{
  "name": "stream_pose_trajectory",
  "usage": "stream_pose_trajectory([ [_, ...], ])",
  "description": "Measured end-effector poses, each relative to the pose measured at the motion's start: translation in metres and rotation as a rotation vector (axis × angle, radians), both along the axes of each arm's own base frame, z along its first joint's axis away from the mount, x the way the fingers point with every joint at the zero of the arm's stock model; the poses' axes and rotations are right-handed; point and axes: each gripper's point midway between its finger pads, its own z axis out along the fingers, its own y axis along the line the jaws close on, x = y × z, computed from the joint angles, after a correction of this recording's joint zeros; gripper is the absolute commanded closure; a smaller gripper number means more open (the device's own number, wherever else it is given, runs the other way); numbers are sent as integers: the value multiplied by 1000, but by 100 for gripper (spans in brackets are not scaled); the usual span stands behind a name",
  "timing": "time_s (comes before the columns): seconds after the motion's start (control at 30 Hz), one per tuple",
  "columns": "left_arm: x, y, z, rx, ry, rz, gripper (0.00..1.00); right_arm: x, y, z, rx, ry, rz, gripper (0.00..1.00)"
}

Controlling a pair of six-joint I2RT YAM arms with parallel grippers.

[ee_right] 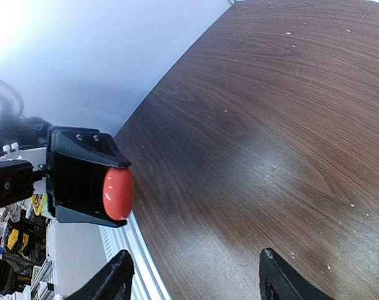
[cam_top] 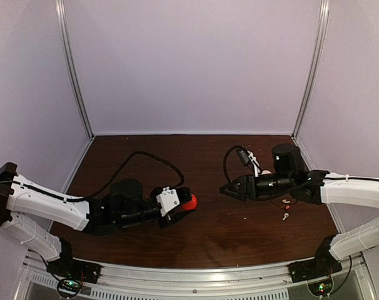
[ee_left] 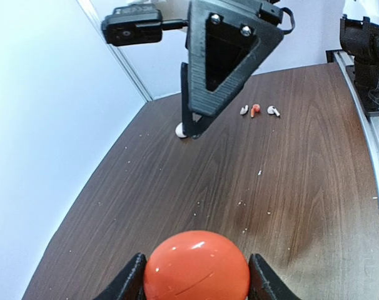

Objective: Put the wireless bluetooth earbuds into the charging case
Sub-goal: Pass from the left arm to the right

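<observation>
Three tiny stemmed earbuds (ee_left: 255, 110), white, red-orange and white, lie in a short row on the dark wood-grain desk (ee_left: 177, 206), close together but apart from one another. They sit on the right side of the desk, just beside the right arm's forearm, with none of them in a case.

The charging case (ee_left: 196, 269), a smooth, glossy red-orange round shell, is well apart from them on the left side. The left pincer (ee_left: 196, 261) clamps it from both sides, its black fingers pressed against the shell. From these views the lid looks to be down.

Between the case and the earbuds lies a stretch of bare desk. The right pincer (ee_right: 194, 256) stands over this stretch, its black triangular body pointing mostly sideways, left toward the case, high above the desk. Its fingers are spread apart with only wood grain showing between them.

A pale round object (ee_left: 180, 130) rests on the desk well below that pincer, beyond its base, partly hidden behind it. What the object is cannot be told.

White specks (ee_left: 259, 172) dot the wood. A black cable (cam_top: 146, 156) loops over the desk behind the left arm, a metal rail (cam_top: 196, 275) runs along the near edge, and pale walls (cam_top: 189, 62) close in the other three sides.
</observation>
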Motion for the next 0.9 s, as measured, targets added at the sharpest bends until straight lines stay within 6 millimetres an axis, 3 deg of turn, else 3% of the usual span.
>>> stream_pose_trajectory([
  [0.13, -10, -12, -5, 47, -55, -10, 68, -19, 23, 12, 21, -3, 73, 40],
  [0.27, -16, -22, -7, 74, -88, -19, 68, -34, 40, 6, 9, 10, 130, 44],
  [0.47, -12, -23, -3, 79, -111, -2, 69, -50, 55, -8, -18, 47, 181, 49],
  [0.67, -13, -24, -2, 82, -119, 0, 69, -57, 66, -1, 4, 41, 208, 55],
  [0.77, -13, -24, -4, 86, -118, 3, 69, -58, 72, 1, 12, 38, 217, 53],
  [0.9, -13, -25, -4, 85, -118, 1, 71, -60, 75, -1, 13, 46, 222, 38],
])
